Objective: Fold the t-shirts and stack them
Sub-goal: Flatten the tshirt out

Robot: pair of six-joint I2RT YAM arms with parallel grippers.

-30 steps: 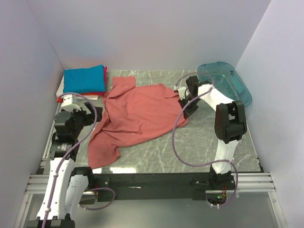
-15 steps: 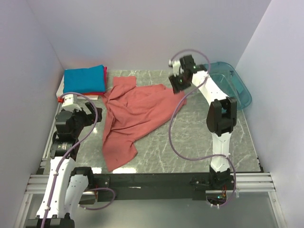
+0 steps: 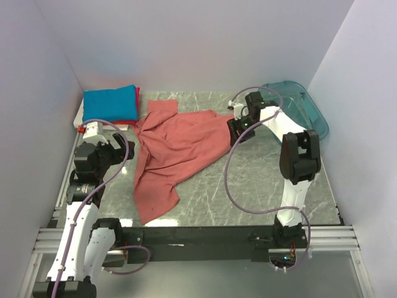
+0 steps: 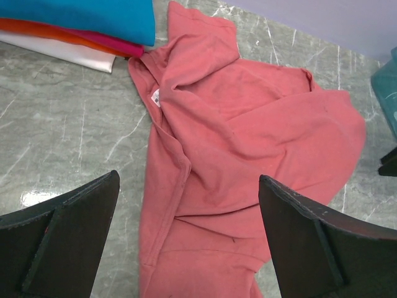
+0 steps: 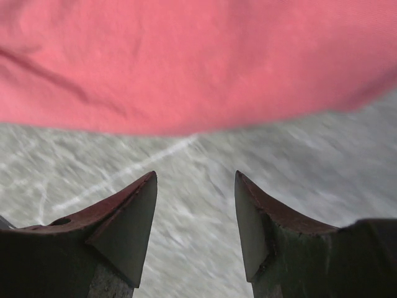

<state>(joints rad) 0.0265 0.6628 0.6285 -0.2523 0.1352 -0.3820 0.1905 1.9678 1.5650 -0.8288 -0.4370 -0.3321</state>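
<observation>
1. The salmon-pink t-shirt [image 3: 177,152] lies rumpled and unfolded in the middle of the marble table [image 3: 260,180].
2. At its far-left corner sits a folded stack: blue t-shirt [image 3: 110,102] on top, red t-shirt [image 4: 118,45] and white t-shirt [image 4: 68,51] beneath.
3. The right gripper [image 5: 195,180] hovers at the pink shirt's right edge, fingers parted, holding nothing.
4. The left gripper [image 4: 189,180] hangs left of that shirt, spread wide and empty.
5. A teal bin [image 3: 307,108] stands far right.
</observation>
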